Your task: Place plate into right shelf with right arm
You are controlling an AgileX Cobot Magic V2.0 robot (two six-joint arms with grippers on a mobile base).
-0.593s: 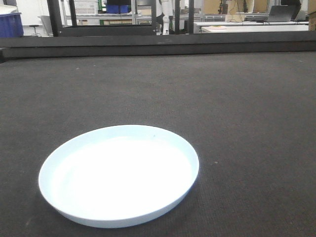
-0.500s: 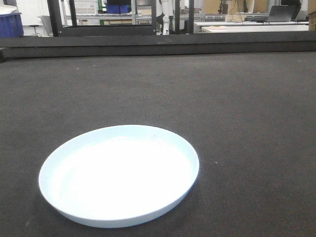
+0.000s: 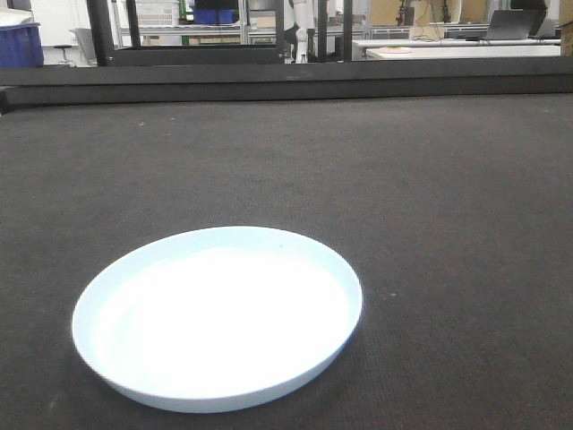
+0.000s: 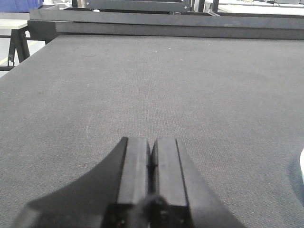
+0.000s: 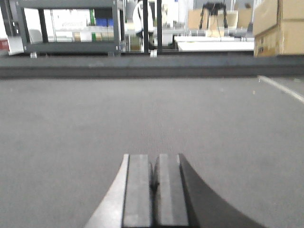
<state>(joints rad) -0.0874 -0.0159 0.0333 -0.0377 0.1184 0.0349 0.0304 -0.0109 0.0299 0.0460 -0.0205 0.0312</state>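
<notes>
Dark grey matting is stretching under both arms. Over it, the right gripper is holding its jaws pressed together on nothing, and the left gripper is doing likewise. The plate is lying flat on the matting, untouched.

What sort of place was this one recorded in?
Likely a lab or warehouse-style workshop: a plate lies on a dark felt-covered table, and behind it stand shelving racks, a blue bin, white workbenches and cardboard boxes.

Dark grey mat, cardboard boxes, white table
</notes>
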